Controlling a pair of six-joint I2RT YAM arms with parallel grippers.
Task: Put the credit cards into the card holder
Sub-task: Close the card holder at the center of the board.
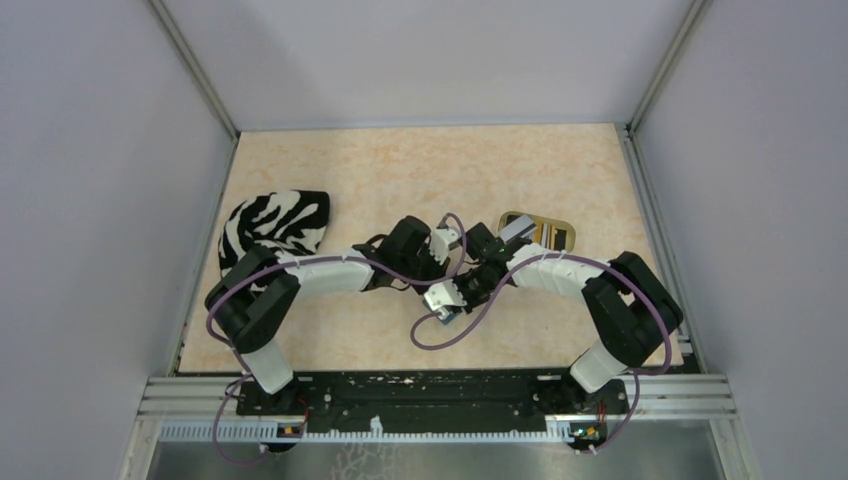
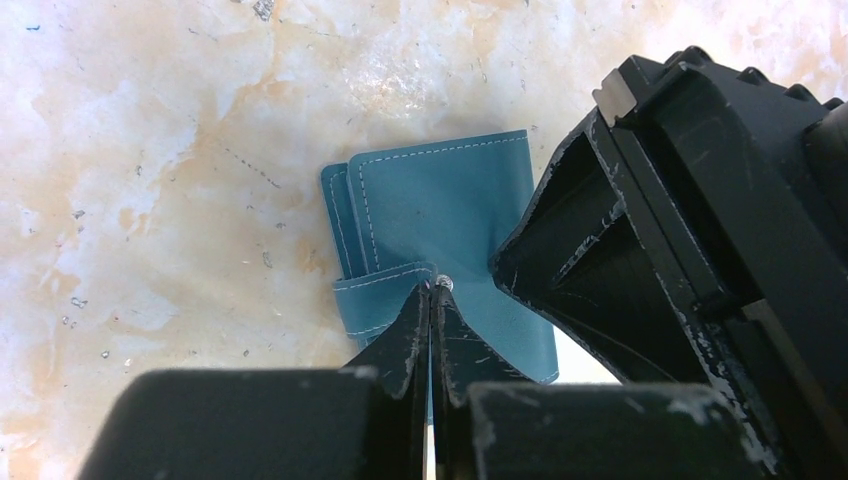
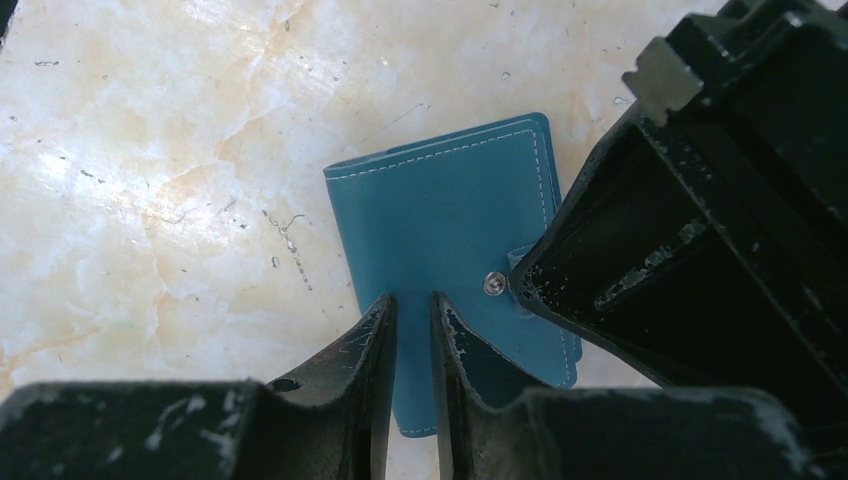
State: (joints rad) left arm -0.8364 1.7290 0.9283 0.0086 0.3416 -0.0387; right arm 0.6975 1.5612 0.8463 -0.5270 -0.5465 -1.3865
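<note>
At the left of the marbled table [image 1: 330, 330] lies a zebra-striped cloth [image 1: 275, 228]; at the centre, the left gripper [image 2: 431, 290] is pinched on the snap tab [image 2: 385, 300] of the teal card holder [image 2: 440, 215], which lies flat and folded. The right gripper [image 3: 410, 305] hovers over its cover with fingers nearly together, holding nothing. If the tab slips, or the holder lifts whole, it won't open; the credit cards [image 1: 540, 232] wait in the tray [image 1: 510, 218] to the right.

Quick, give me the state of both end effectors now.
Left end effector: shut on the snap tab of the card holder.
Right end effector: nearly closed over the card holder, fingers slightly apart; grip cannot be told.
</note>
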